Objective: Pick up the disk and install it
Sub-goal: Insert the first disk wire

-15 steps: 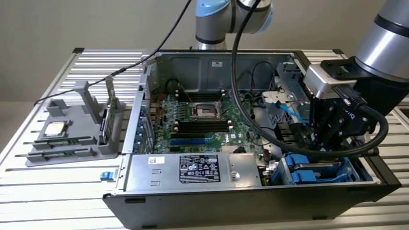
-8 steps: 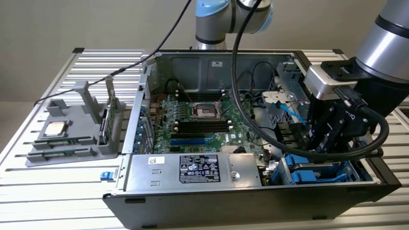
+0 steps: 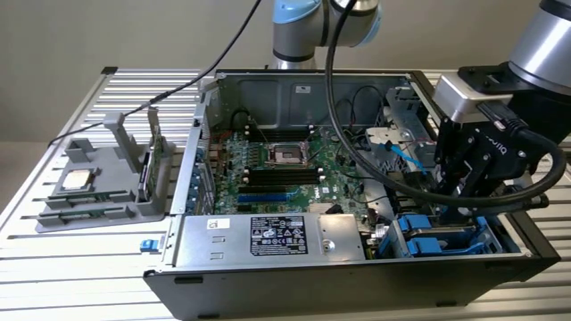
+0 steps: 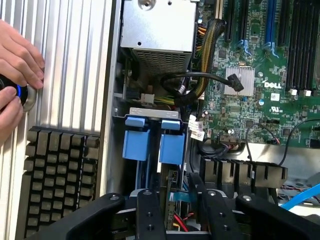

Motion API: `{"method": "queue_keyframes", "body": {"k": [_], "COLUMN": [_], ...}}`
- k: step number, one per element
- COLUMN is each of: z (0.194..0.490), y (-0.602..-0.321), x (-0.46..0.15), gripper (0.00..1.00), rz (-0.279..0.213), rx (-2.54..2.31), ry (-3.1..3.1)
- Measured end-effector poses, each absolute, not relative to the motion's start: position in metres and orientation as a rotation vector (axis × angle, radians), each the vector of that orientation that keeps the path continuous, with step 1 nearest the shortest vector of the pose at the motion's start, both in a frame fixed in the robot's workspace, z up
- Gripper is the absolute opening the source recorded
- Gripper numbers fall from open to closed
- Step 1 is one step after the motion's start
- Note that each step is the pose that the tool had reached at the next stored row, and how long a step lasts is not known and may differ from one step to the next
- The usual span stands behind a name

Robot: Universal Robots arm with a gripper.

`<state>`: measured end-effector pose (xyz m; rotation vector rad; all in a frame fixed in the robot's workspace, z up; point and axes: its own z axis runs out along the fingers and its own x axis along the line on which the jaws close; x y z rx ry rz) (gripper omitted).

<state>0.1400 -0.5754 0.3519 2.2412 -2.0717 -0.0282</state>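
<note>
The claw (image 3: pixel 457 212) hangs right over the disk (image 4: pixel 154 140) in its blue frame, which sits down in the bay at the computer case's (image 3: pixel 357 284) front corner, its fingers (image 4: pixel 148 212) look part open holding nothing, so the install step seems almost done

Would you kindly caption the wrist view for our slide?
Open tool poised over the blue-framed disk seated in the computer case's drive bay.

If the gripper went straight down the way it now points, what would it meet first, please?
Most likely the blue carrier in the drive bay of the case; the gripper hangs just above it, though depth is hard to judge.
</note>
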Motion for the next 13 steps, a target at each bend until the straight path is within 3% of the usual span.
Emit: {"method": "queue_keyframes", "body": {"k": [9,12,13], "z": [0.372,0.375,0.375], "y": [-0.575,-0.575,-0.575], "x": [0.148,0.152,0.154], "gripper": [0.37,0.22,0.22], "rz": [-0.037,-0.045,-0.047], "rx": [2.246,2.250,2.251], "ry": [-2.075,-2.079,-2.080]}}
